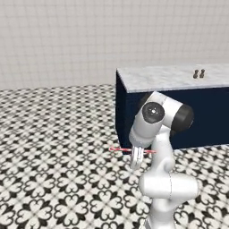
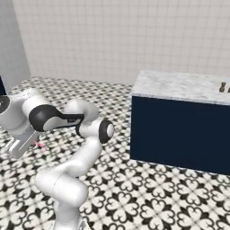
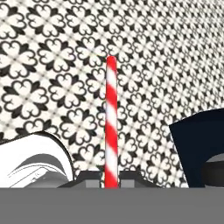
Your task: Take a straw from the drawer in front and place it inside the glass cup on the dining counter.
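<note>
Item: straw (image 3: 110,122), red-and-white striped, thin and straight. Location: clamped between the two fingertips of the end effector (image 3: 110,177), jaws drawn together on it.

Hand view: the straw rises from between the dark fingertips, with patterned black-and-white floor tile (image 3: 52,65) behind it and a corner of navy panel at the right edge.

Left base view: the straw (image 1: 120,150) lies level, sticking out sideways from the end effector (image 1: 136,160), which points down above the floor in front of the table (image 1: 170,78). The table has a marbled top over a plain navy base; two small dark objects (image 1: 199,74), too small to identify, stand on it.

Right base view: the end effector (image 2: 20,144) sits far left, well apart from the table; only a short pink tip of the straw (image 2: 40,145) shows.
</note>
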Robot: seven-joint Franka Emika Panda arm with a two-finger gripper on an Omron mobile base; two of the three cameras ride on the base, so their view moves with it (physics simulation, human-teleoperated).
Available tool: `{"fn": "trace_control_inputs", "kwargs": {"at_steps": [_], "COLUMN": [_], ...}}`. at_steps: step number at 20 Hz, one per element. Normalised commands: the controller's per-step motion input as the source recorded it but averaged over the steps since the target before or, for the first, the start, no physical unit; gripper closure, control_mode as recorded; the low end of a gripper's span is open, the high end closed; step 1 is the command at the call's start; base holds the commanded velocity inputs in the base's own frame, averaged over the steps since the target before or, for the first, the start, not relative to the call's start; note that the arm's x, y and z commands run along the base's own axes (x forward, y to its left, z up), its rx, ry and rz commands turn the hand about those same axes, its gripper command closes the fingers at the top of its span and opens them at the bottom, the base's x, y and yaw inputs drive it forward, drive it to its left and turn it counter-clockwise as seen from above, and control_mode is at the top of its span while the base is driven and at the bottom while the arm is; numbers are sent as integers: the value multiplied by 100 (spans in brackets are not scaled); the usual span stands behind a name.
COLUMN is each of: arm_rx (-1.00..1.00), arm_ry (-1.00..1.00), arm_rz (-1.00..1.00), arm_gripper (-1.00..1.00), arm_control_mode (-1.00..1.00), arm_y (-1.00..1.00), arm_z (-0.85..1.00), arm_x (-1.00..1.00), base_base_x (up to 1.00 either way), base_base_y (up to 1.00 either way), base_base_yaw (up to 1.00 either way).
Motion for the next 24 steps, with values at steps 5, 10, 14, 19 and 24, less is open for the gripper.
{"fn": "trace_control_inputs", "kwargs": {"at_steps": [5, 10, 14, 19, 24], "arm_rx": [0, 0, 0, 0, 0], "arm_ry": [0, 0, 0, 0, 0], "arm_rz": [0, 0, 0, 0, 0], "arm_gripper": [100, 100, 100, 100, 100], "arm_control_mode": [100, 100, 100, 100, 100], "arm_y": [0, 0, 0, 0, 0], "arm_z": [0, 0, 0, 0, 0], "arm_x": [0, 0, 0, 0, 0], "base_base_x": [98, 100, 96, 86, 78], "base_base_y": [88, 98, 64, 54, 56], "base_base_yaw": [-26, -33, -55, -59, -59]}}
